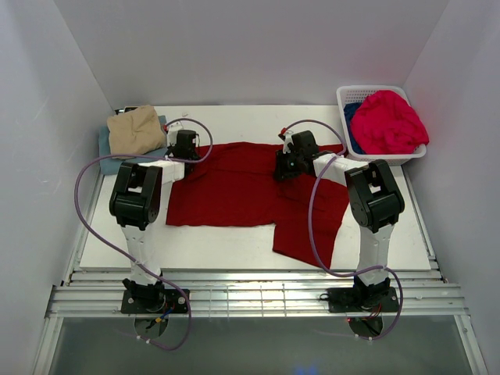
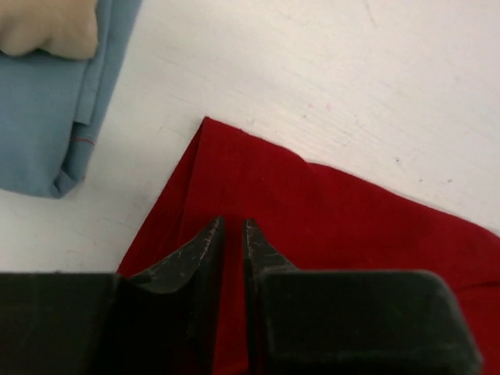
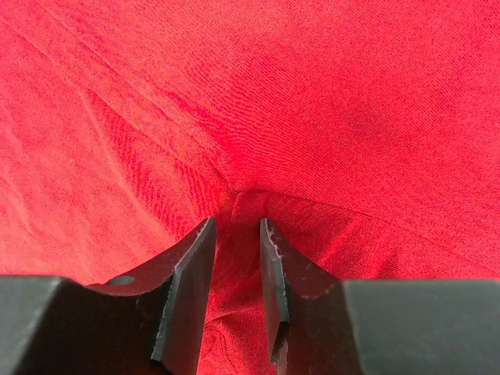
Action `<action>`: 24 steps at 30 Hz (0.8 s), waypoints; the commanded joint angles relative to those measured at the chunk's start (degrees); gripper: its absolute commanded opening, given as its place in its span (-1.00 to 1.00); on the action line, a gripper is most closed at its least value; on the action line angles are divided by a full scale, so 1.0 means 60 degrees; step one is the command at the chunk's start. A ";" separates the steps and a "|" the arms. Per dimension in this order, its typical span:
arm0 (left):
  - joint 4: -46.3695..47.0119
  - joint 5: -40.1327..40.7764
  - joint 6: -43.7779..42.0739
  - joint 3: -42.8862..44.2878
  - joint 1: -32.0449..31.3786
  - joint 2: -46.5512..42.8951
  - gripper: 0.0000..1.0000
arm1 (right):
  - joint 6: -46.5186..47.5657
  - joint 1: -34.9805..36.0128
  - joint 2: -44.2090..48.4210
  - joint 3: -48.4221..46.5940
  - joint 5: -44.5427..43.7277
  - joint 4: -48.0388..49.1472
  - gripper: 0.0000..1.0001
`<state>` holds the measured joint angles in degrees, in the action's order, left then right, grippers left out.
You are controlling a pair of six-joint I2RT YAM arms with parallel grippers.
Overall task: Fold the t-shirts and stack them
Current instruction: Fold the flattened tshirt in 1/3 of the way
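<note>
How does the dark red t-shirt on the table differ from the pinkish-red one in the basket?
Pose: the dark red t-shirt lies spread mostly flat; the pinkish-red t-shirt is bunched in a heap. Place: the dark red t-shirt is on the table; the pinkish-red t-shirt sits in the white basket. Shade: the dark red t-shirt is deeper, the pinkish-red t-shirt brighter. Both are plain, without print.

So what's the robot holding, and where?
The right gripper pinches a fold of the dark red cotton t-shirt, away from its edges. The left gripper, at a corner: cannot tell.
</note>
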<state>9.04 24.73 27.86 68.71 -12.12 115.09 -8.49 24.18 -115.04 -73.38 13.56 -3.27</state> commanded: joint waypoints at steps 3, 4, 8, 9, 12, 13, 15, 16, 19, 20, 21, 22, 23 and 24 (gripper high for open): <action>-0.0159 0.0053 -0.0102 0.0546 0.0013 0.0110 -0.50 | 0.0170 0.0086 -0.0133 0.0058 -0.0195 -0.0774 -0.28; -0.0159 0.0067 -0.0145 0.0589 0.0013 0.0125 -0.50 | 0.0170 0.0085 -0.0147 0.0058 -0.0180 -0.0774 -0.28; -0.0202 0.0185 -0.0321 0.0721 0.0013 0.0242 -0.48 | 0.0170 0.0085 -0.0206 0.0073 -0.0166 -0.0759 -0.28; -0.0232 0.0228 -0.0350 0.0765 -0.0001 0.0272 -0.47 | 0.0156 0.0100 -0.0220 0.0087 -0.0137 -0.0759 -0.28; -0.0261 0.0273 -0.0365 0.0693 -0.0001 0.0184 -0.20 | 0.0156 0.0086 -0.0235 0.0102 -0.0136 -0.0759 -0.28; -0.0247 0.0316 -0.0365 0.0663 0.0013 0.0155 -0.14 | 0.0155 0.0085 -0.0250 0.0102 -0.0136 -0.0774 -0.28; -0.0276 0.0375 -0.0336 0.0619 0.0013 0.0140 -0.10 | 0.0141 0.0085 -0.0235 0.0117 -0.0136 -0.0774 -0.28; -0.0377 0.0462 -0.0336 0.0634 0.0013 0.0155 -0.06 | 0.0155 0.0085 -0.0235 0.0117 -0.0122 -0.0774 -0.28; -0.0437 0.0522 -0.0292 0.0634 -0.0001 0.0228 0.01 | 0.0141 0.0100 -0.0235 0.0131 -0.0136 -0.0788 -0.28; -0.0393 0.0493 -0.0292 0.0634 0.0013 0.0271 0.01 | 0.0155 0.0086 -0.0221 0.0131 -0.0136 -0.0788 -0.28; -0.0393 0.0478 -0.0292 0.0648 0.0013 0.0301 0.01 | 0.0155 0.0085 -0.0221 0.0131 -0.0136 -0.0788 -0.28; -0.0451 0.0463 -0.0307 0.0735 -0.0001 0.0345 0.01 | 0.0170 0.0085 -0.0206 0.0131 -0.0136 -0.0788 -0.28; -0.0466 0.0434 -0.0292 0.0765 0.0013 0.0447 0.01 | 0.0156 0.0071 -0.0206 0.0146 -0.0151 -0.0803 -0.28; -0.0481 0.0419 -0.0307 0.0795 -0.0001 0.0477 0.00 | 0.0170 0.0085 -0.0191 0.0146 -0.0165 -0.0789 -0.28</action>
<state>6.79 26.52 26.13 71.83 -12.12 117.58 -8.38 24.25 -115.04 -73.38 13.52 -3.25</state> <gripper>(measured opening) 0.502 0.359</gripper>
